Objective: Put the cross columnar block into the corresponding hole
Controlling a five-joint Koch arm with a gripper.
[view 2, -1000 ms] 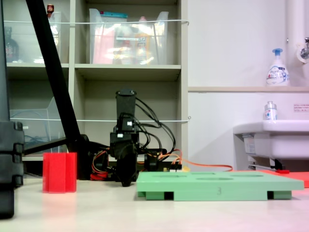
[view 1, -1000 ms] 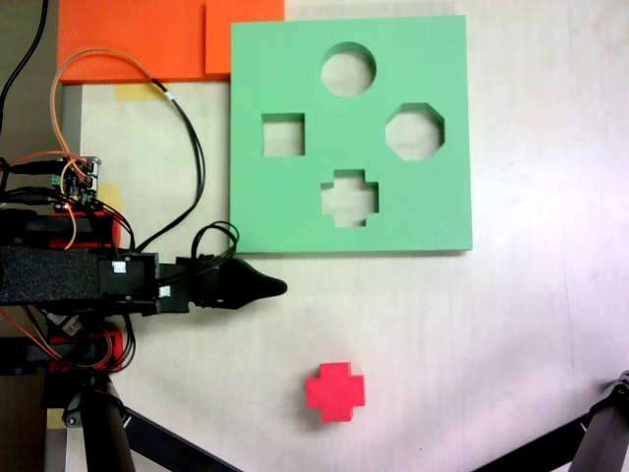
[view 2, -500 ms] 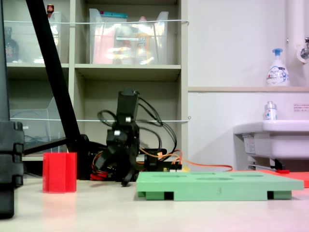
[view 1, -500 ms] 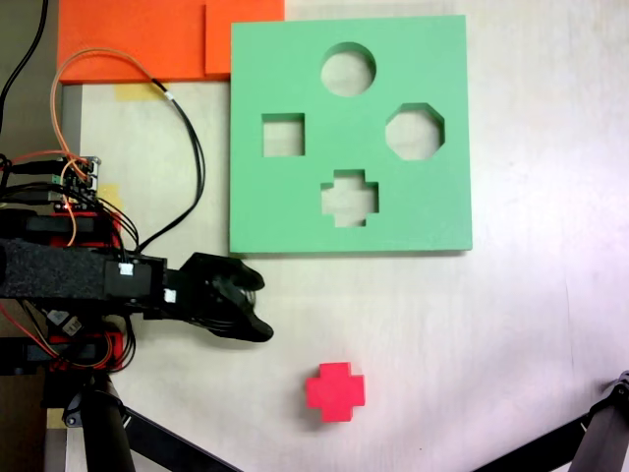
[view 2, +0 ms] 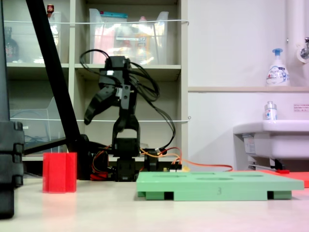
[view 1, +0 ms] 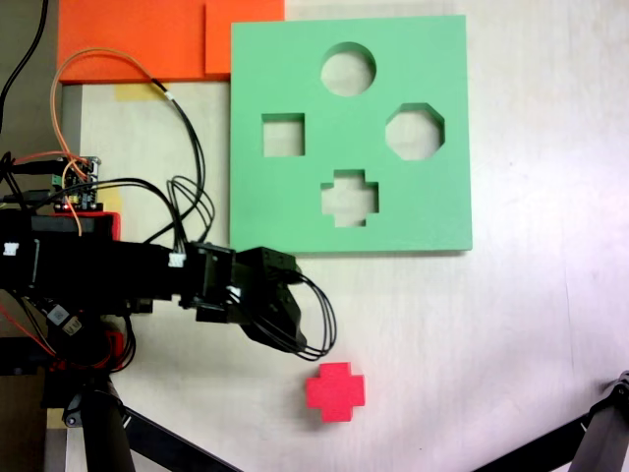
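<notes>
The cross columnar block (view 1: 335, 391) is bright red and rests on the pale table (view 1: 521, 324), well apart from the green foam board (view 1: 285, 206) and toward the bottom of the first exterior view. In the second exterior view the block (view 2: 59, 172) stands upright on the table at the second exterior view's left, with open table between it and the board (view 2: 219, 185).

The corresponding hole (view 1: 350, 198), a plus-shaped cutout, sits in the lower middle of the board in the first exterior view. A square cutout (view 1: 283, 135), a round cutout (view 1: 348, 69) and an octagonal cutout (view 1: 415, 131) occupy the rest of the board. All four cutouts show bare table through them.

The gripper (view 1: 291, 317) reaches in from the first exterior view's left and lies between the board's lower edge and the block, near the block but not touching it. In the second exterior view the gripper (view 2: 94, 107) is raised well above the table and angled downward toward the second exterior view's left. Its fingers are spread apart and hold nothing.

Readable marking: the digit "3" (view 2: 218, 191) on the front edge of the board in the second exterior view. A pump bottle (view 2: 277, 68) on the ledge carries a blue label whose text is too small to read. A red-printed notice (view 2: 300, 107) at the right edge is also illegible
</notes>
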